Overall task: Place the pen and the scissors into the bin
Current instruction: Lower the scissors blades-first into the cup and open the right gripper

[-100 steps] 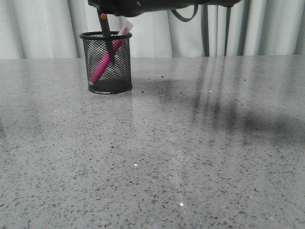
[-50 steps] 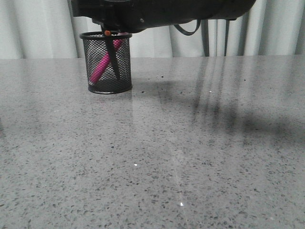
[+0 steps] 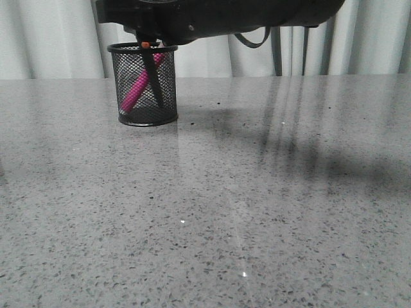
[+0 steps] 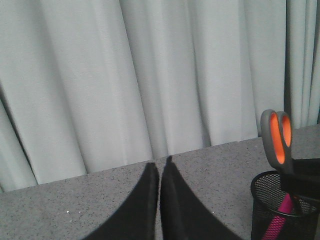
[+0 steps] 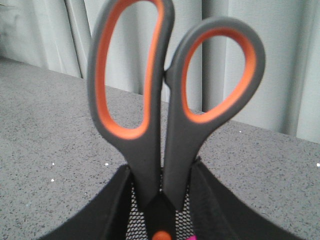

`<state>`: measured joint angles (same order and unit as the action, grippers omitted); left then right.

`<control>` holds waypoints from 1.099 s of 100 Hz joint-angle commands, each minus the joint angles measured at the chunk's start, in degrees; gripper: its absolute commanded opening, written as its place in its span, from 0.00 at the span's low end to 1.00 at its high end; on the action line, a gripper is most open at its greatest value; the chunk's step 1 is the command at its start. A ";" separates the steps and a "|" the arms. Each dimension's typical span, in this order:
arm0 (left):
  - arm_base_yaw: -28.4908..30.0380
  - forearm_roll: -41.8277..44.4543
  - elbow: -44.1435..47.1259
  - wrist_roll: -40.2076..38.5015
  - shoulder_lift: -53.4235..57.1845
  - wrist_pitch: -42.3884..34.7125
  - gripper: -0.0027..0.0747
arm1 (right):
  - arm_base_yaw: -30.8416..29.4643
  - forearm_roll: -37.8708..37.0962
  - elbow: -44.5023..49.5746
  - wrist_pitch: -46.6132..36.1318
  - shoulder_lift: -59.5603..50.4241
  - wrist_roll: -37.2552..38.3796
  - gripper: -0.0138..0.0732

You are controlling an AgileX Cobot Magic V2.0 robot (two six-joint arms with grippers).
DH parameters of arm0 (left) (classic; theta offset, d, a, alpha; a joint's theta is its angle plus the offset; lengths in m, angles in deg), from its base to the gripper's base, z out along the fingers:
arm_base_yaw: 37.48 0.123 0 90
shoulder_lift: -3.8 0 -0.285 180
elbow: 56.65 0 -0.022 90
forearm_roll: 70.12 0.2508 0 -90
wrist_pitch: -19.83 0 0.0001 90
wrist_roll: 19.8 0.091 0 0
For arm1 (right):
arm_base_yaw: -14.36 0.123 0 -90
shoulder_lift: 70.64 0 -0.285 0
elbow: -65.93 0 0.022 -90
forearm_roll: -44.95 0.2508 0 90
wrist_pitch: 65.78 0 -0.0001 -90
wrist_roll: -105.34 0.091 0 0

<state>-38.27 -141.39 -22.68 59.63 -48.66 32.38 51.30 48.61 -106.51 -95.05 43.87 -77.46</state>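
The black mesh bin [image 3: 168, 96] stands at the table's far left. The magenta pen [image 3: 133, 93] leans inside it. The scissors [image 3: 154, 82] stand blades-down in the bin, their orange pivot dot at rim height. My right gripper [image 5: 161, 172] is just above the rim, part open around the scissors [image 5: 150, 150] below the orange-lined loops; the bin's mesh [image 5: 136, 220] shows between its fingers. My left gripper [image 4: 160, 161] is shut and empty, off to the side of the bin [image 4: 260, 210]. The left wrist view also shows the scissors' loops [image 4: 277, 137] and the pen [image 4: 280, 220].
My right arm [image 3: 257, 16] stretches across the top of the front view, just above the bin. Grey speckled table [image 3: 257, 192] runs from the bin to the near edge. Pale curtains [image 3: 51, 38] hang behind the table.
My right arm came down with the scissors, so the blades slid deeper into the bin and the pivot dot dropped to rim height. Over the last half second almost nothing moved.
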 commanded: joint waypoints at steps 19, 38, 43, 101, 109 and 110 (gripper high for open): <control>-0.54 -1.17 -1.69 -0.04 0.43 -1.28 0.01 | -0.08 -0.24 -1.50 -2.75 -3.11 0.03 0.43; -0.54 -1.17 -1.69 -0.04 0.43 -1.28 0.01 | -0.08 -0.34 -1.50 -2.75 -3.11 0.03 0.53; -0.54 -1.17 -1.69 -0.04 0.43 -1.28 0.01 | -0.08 -0.34 -1.50 -2.75 -3.11 0.03 0.54; -0.54 -1.17 -1.69 -0.04 0.43 -1.28 0.01 | -1.08 -0.34 -1.50 -0.32 -14.64 -4.92 0.27; -0.54 -0.92 -1.69 -0.04 0.43 -1.28 0.01 | -2.68 -0.34 -1.45 4.51 -18.95 -6.78 0.10; -0.54 -0.83 -1.69 -0.04 0.43 -1.28 0.01 | -2.87 -0.34 -1.31 5.00 -19.77 -6.91 0.08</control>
<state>-38.27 -141.39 -22.68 59.63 -48.66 32.38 50.26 48.61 -106.51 -90.21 31.86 -81.69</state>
